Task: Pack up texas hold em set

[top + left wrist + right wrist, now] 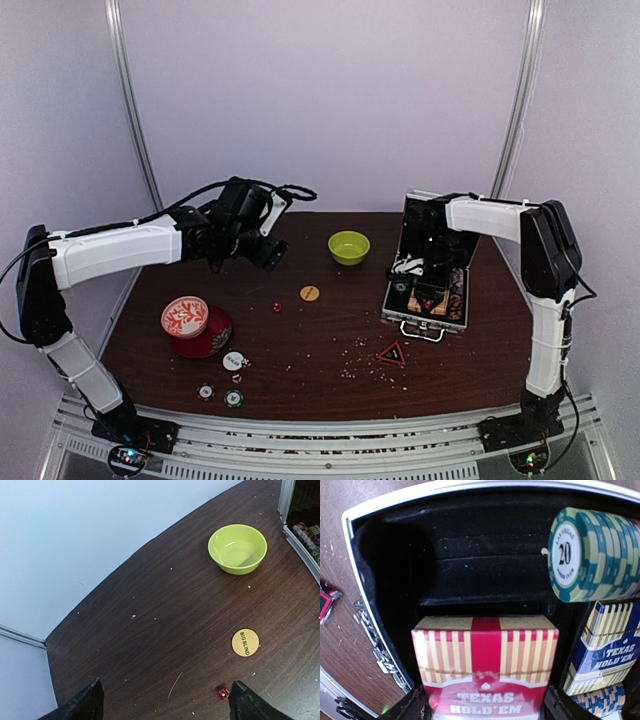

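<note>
Red Texas Hold'em deck (485, 670) is between the opening fingers of right pincer (485, 707) in silver case (445, 487). Left pincer (162, 705) is spread near red die (222, 693).

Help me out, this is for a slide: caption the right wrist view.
Right gripper opening around a red card deck in the black-lined case, beside a blue deck and green 20 chips.

2 decks (485, 672), 1 bowl (239, 566), 1 case (470, 486), 1 tin (185, 316)
</note>
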